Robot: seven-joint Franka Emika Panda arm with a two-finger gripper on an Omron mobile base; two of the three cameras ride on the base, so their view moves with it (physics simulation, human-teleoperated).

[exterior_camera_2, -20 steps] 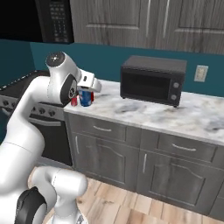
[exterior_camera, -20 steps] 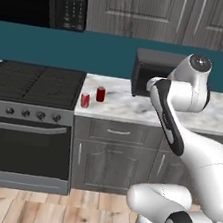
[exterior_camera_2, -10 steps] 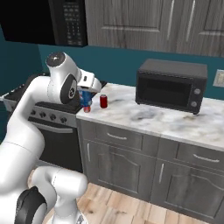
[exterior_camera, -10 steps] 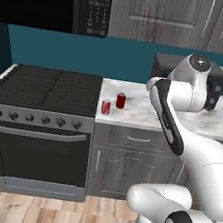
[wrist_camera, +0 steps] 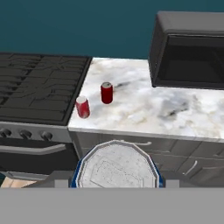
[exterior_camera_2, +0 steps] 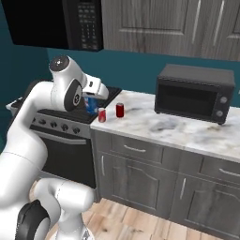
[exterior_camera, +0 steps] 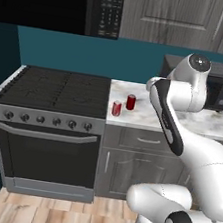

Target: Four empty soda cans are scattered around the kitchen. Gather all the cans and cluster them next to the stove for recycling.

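Note:
My gripper (exterior_camera_2: 92,99) is shut on a blue soda can (exterior_camera_2: 92,105), held in the air in front of the counter. In the hand view the can's silvery top (wrist_camera: 116,164) sits close at the bottom. Two red soda cans (wrist_camera: 82,107) (wrist_camera: 106,92) stand upright on the marble counter (wrist_camera: 144,109), just right of the black stove (wrist_camera: 39,87). They appear in the left base view as one can near the counter's front (exterior_camera: 116,108) and one behind it (exterior_camera: 130,102), and in the right base view too (exterior_camera_2: 101,115) (exterior_camera_2: 120,110).
A boxy black countertop microwave (exterior_camera_2: 194,93) stands at the back of the counter, to the right of the cans. A black keypad microwave (exterior_camera: 103,8) hangs above the stove (exterior_camera: 51,89). Grey drawers and cabinet doors (exterior_camera_2: 140,173) run below the counter.
The whole scene has shifted across both base views, so the base has driven left toward the stove. The blue can stays in the gripper and the red cans have not moved.

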